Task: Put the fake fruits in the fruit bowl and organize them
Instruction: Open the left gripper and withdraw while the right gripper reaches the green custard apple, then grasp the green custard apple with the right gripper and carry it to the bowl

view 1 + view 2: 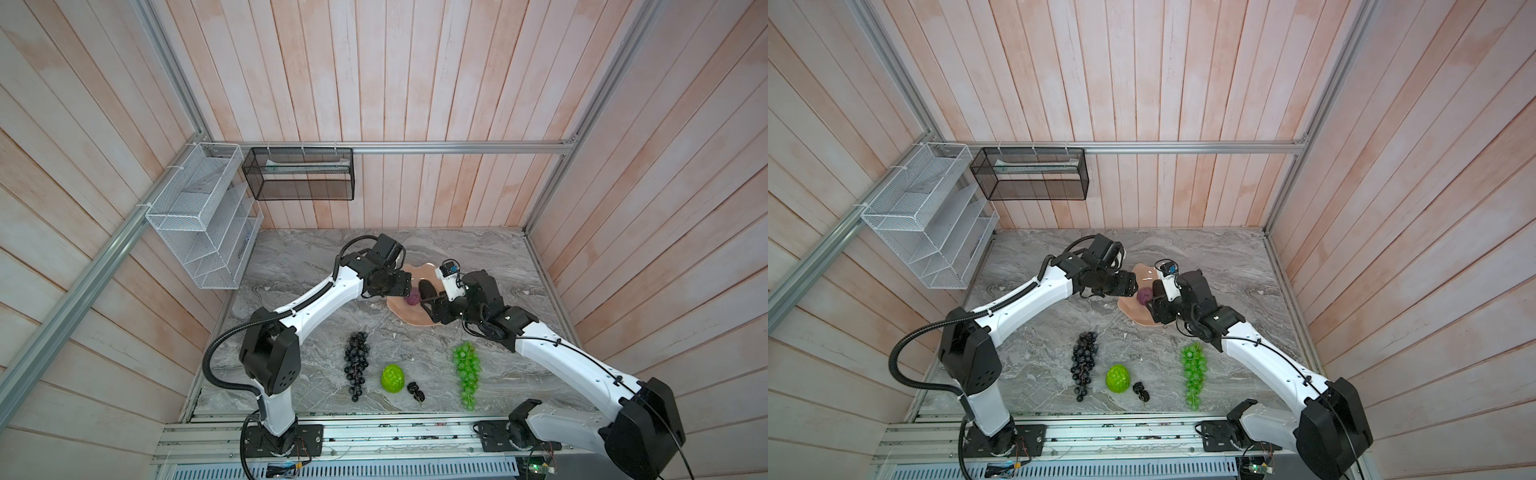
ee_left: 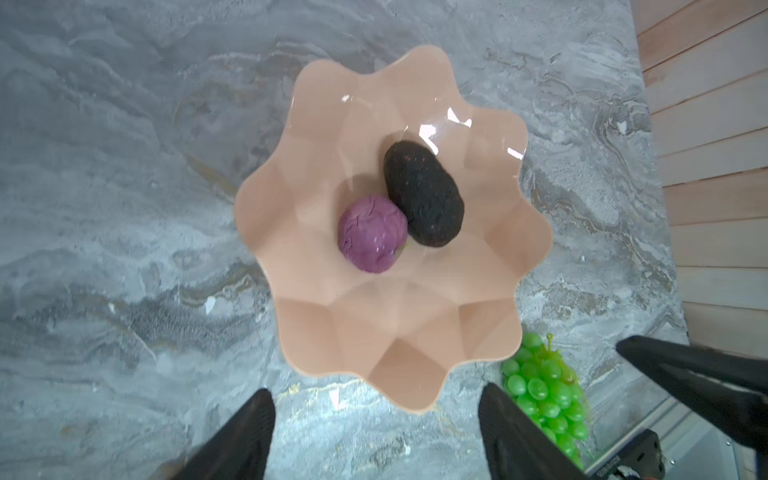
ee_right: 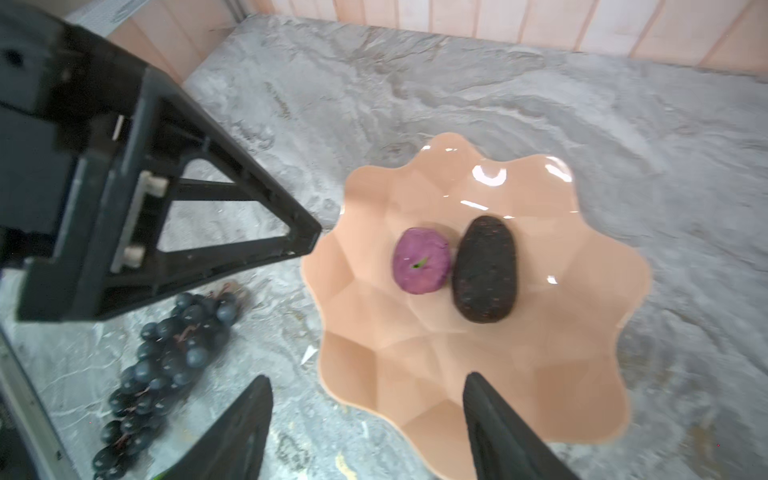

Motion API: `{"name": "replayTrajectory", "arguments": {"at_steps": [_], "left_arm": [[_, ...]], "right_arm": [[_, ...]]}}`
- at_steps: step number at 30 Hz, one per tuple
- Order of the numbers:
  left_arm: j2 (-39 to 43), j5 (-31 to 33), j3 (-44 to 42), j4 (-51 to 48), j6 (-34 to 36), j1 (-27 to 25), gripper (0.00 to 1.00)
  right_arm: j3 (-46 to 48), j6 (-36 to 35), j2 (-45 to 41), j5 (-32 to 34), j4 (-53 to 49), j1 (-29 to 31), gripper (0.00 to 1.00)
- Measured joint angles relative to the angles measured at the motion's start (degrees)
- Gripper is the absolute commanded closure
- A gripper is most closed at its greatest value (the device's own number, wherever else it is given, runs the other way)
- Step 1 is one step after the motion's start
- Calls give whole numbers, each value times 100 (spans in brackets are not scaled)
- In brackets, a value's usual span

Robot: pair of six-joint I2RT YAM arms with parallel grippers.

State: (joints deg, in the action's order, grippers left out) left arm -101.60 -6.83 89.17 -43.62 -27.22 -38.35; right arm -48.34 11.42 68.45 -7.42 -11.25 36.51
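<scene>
Grey marble tabletop [image 1: 299, 266] has the pink fruit bowl [image 1: 409, 318], plus black grape bunch [image 1: 356, 365], lime-green lumpy fruit [image 1: 393, 377], tiny black cluster [image 1: 416, 390] and green grape bunch [image 1: 467, 372].

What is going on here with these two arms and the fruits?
A robot's left pincer and right pincer, both open and empty, hover at the fruit bowl that they are filling. The purple round fruit and the dark bumpy oval lie in it side by side. The black-purple grape bunch, the lime-green lumpy fruit, the tiny black cluster and the green grape bunch lie on the table, not yet in the bowl.
</scene>
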Motion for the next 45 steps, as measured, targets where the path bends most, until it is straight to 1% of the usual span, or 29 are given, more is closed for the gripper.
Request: {"name": "replayTrajectory", "arguments": {"at_steps": [2,5,10,13,19,24,30,34,37,42,45], "left_arm": [[378,22,-555,164,-90,2,20],[914,140,-1250,374,-186,7,15],[1786,490,-2085,791,-299,33,13],[2210,745,-2485,1027,-350,46,13],[2940,1174,-3362,1237,-551,140,12],[3300,1300,-3814,1366,-708,278,11],[3373,1314,-3915,1429,-750,380,11],[3434,1327,-3915,1449,-745,413,11],[3491,1329,-3928,1462,-750,424,11],[3508,1329,-4019,1480,-752,428,11],[3506,1331,-4044,1475,-752,435,11]], "right_arm": [[37,138,0,114,-59,426,27],[205,448,0,328,-146,1123,26],[350,977,127,704,-428,2184,24],[319,1244,339,918,-586,2625,17],[295,1910,717,1408,-857,3287,15],[138,2205,1200,1443,-938,3394,13],[-66,2118,1912,1322,-811,3390,13],[-177,2057,2181,1191,-761,3357,16],[-181,1993,2232,1132,-710,3268,22],[-162,1878,2232,1032,-586,3115,40],[-129,1840,2232,935,-505,3093,47]]}}
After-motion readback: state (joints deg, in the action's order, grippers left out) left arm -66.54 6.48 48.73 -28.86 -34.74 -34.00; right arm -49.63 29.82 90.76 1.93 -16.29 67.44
